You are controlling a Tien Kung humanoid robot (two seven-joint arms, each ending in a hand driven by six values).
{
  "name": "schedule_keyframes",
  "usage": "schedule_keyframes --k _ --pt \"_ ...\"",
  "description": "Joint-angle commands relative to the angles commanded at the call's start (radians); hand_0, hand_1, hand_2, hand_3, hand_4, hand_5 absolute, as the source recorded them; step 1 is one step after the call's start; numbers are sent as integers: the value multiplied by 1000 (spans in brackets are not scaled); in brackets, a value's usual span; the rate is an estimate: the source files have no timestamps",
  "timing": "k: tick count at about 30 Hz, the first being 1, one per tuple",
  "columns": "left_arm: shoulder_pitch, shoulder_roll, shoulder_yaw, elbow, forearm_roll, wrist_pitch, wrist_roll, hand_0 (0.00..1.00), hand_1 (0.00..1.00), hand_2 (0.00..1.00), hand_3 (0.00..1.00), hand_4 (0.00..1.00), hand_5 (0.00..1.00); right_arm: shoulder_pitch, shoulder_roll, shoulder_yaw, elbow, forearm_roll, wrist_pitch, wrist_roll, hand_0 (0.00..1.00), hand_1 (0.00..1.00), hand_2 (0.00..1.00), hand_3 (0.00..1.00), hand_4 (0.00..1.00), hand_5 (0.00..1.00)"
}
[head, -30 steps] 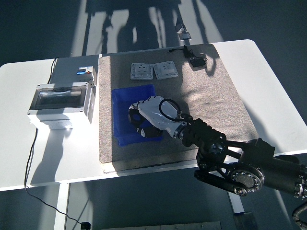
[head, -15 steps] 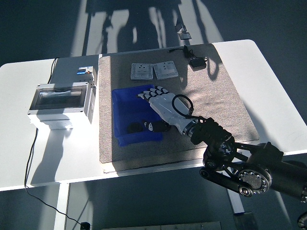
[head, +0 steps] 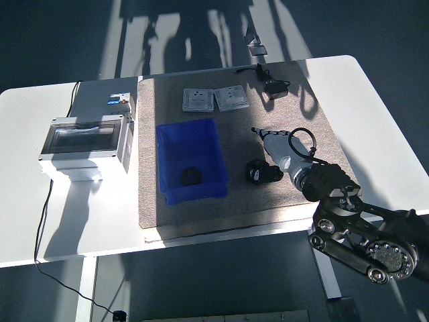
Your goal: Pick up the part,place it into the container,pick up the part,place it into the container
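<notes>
A blue container (head: 169,137) stands on the beige mat, left of centre. One small black part (head: 191,176) lies inside it near its front wall. My right hand (head: 263,151) hovers over the mat just right of the container. Its white fingers (head: 267,136) are stretched out and hold nothing. The dark thumb (head: 261,172) sticks out toward the container. A black part with a cable (head: 275,86) lies at the far edge of the mat. The left hand is out of view.
Two white switch plates (head: 198,99) (head: 231,98) lie side by side behind the container. A grey electrical box with a clear lid (head: 84,142) stands on the table at the left. A small grey piece (head: 257,48) lies beyond the table's far edge.
My right hand was curled over the container, then opened and left the black part inside. It has since pulled back to the right, out of the container.
</notes>
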Motion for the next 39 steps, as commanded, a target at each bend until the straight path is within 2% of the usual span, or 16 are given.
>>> schedule_keyframes --k 4,5,10,11,16,17,23,24,27,29,30,33,39 --pt "-2 1 2 1 1 0 0 588 657 749 918 998 998 11 8 -33 -40 21 14 -17 998 943 957 998 789 342" --pt "-3 1 2 1 1 0 0 588 657 749 917 998 998 13 10 -43 -51 26 17 -19 998 837 934 998 798 348" --pt "-4 2 0 1 5 0 0 588 657 749 917 998 998 26 18 -81 -84 42 2 -15 998 837 934 998 798 348" --pt "-4 2 -1 1 5 0 0 588 658 749 917 998 998 28 19 -84 -86 43 0 -14 934 551 825 973 791 346" --pt "-7 2 -2 2 8 0 -1 588 658 749 917 998 998 40 26 -114 -115 48 -42 5 934 551 825 973 791 346" --pt "-7 2 -2 2 8 0 -1 588 657 749 915 998 998 41 27 -118 -120 44 -51 8 823 378 593 789 770 332" --pt "-8 3 2 1 9 0 -1 588 657 749 915 998 998 45 33 -136 -137 -34 -86 -7 823 378 593 789 770 332" --pt "-8 3 3 1 8 0 -2 588 657 749 915 998 998 45 34 -140 -143 -47 -89 -13 736 286 444 611 360 46" --pt "-9 3 5 1 9 0 -2 588 657 749 915 998 998 45 37 -147 -153 -62 -102 -15 736 286 444 611 360 46" --pt "-9 3 6 1 9 0 -2 588 657 749 915 998 998 44 37 -146 -159 -72 -132 -5 736 286 444 611 360 46" --pt "-8 4 6 1 9 0 -2 587 657 748 914 998 998 43 38 -144 -161 -78 -154 3 719 269 452 615 299 2" --pt "-8 4 6 1 10 1 -2 587 657 748 914 998 998 43 37 -125 -166 -93 -219 35 719 269 452 615 299 2" --pt "-7 5 4 1 13 1 -3 587 657 748 913 998 998 59 38 -84 -160 -86 -387 133 685 261 445 606 299 2"
